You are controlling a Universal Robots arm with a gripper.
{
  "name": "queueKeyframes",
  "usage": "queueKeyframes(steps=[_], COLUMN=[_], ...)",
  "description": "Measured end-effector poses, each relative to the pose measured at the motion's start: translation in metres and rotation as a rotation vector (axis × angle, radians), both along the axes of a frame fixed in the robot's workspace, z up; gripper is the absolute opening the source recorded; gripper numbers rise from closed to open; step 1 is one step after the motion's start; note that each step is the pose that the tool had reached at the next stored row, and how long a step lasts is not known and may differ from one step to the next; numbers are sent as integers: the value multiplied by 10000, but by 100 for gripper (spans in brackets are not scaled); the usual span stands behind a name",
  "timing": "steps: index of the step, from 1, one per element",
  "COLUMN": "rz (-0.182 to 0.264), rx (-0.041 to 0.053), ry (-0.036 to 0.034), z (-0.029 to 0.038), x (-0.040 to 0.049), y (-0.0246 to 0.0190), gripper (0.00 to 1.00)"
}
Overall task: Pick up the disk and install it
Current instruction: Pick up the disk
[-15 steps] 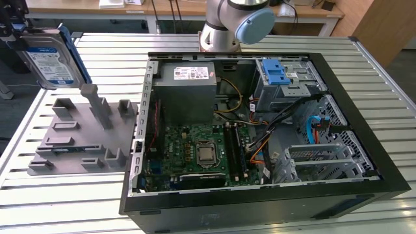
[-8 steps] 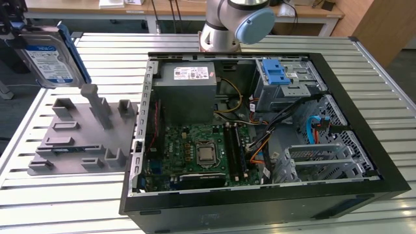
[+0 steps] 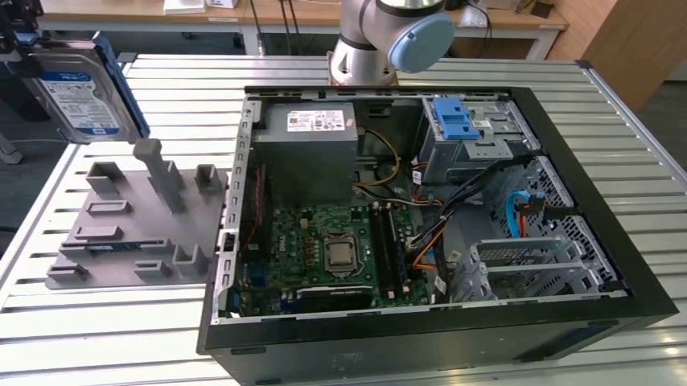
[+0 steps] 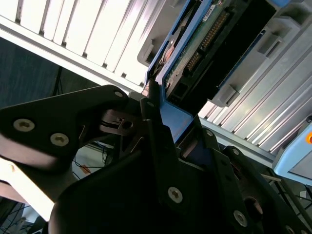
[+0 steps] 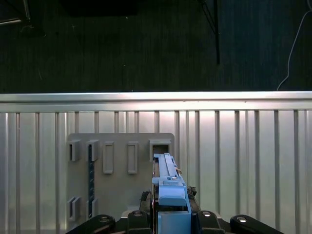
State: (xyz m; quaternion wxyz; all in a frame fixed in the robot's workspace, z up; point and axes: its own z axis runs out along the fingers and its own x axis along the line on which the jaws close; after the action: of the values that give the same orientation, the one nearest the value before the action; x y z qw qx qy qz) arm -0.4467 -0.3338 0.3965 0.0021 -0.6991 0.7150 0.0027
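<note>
The disk is up in the air over the grey fixture plate at the exterior view's left, well apart from the open PC case. So I'd call the pickup done and the install not yet. The gripper is pinched narrow on the disk's blue-railed edge.

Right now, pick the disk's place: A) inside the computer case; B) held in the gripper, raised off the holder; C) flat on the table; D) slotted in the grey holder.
B: the gripper is shut on the disk, which hangs clear above the grey holder, outside the computer case.
</note>
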Motion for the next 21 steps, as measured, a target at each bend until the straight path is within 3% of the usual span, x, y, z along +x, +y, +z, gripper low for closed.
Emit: queueKeyframes(steps=[21], rz=[1], rx=[0], ry=[0], z=[128], x=[0], y=[0], gripper=[36])
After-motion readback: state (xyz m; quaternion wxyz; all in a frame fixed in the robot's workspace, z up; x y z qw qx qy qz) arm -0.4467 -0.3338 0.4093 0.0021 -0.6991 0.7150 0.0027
